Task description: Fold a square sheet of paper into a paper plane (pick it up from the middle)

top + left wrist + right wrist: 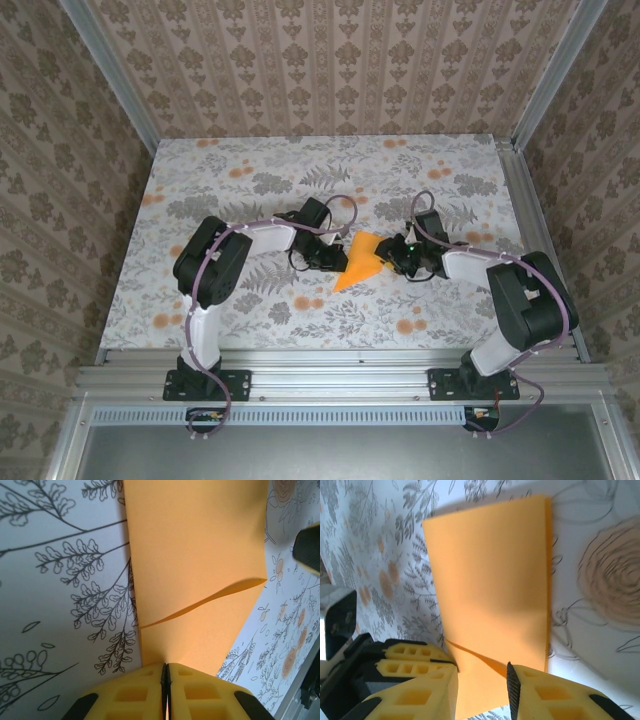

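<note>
1. Flower-print counter [250, 170] as the work surface. Arms reaching in from both sides and meeting mid-counter, probably so either side can work the same crease.
2. Orange sheet [362, 262] right between the tools, mid-counter. Creased down to a narrower, pointed shape, tip toward the near-left in the top view. One flap lifted along a crease in the left wrist view [195, 555]. Resting on the counter or just clear of it: cannot tell.
3. Left tool [166, 667] nearly closed around the sheet's edge, pads slightly apart with paper coming straight out of the seam. Likely about to anchor the layers so the folds stay aligned.
4. Right tool [482, 672] released, pads apart on either side of the opposite edge, paper in the gap but unpinched. Reads as between grips, ahead of the next crease.
5. Containers: none in play. Sheet held by neither tool.
</note>
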Robot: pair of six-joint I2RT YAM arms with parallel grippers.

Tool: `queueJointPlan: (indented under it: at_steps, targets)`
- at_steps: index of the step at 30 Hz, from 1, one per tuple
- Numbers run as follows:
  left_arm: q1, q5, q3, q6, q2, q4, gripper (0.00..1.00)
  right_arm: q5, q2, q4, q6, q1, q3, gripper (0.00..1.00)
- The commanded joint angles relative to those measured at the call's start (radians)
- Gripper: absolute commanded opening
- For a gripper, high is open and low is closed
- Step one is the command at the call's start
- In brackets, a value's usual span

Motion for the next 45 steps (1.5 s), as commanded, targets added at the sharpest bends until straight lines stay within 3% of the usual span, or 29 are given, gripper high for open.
queueJointPlan:
  at_steps: [1, 8, 21, 38, 45]
  targets:
    - [-0.015, -0.067, 0.001, 0.007, 0.014, -0.069, 0.12, 0.010, 0.025, -0.132, -0.101, -0.024, 0.066, 0.39]
    - [-0.031, -0.070, -0.002, -0.020, 0.010, -0.051, 0.11, 0.021, 0.021, -0.272, -0.167, -0.025, 0.091, 0.45]
    - [-0.036, -0.054, -0.034, -0.066, -0.011, -0.011, 0.12, -0.046, 0.047, -0.207, -0.122, 0.007, 0.036, 0.45]
    - [-0.036, -0.036, -0.075, -0.097, -0.037, 0.040, 0.11, -0.105, 0.041, -0.094, -0.051, 0.029, 0.037, 0.20]
    - [-0.028, -0.016, -0.091, -0.115, -0.040, 0.073, 0.11, -0.127, 0.044, -0.061, -0.019, 0.056, 0.040, 0.14]
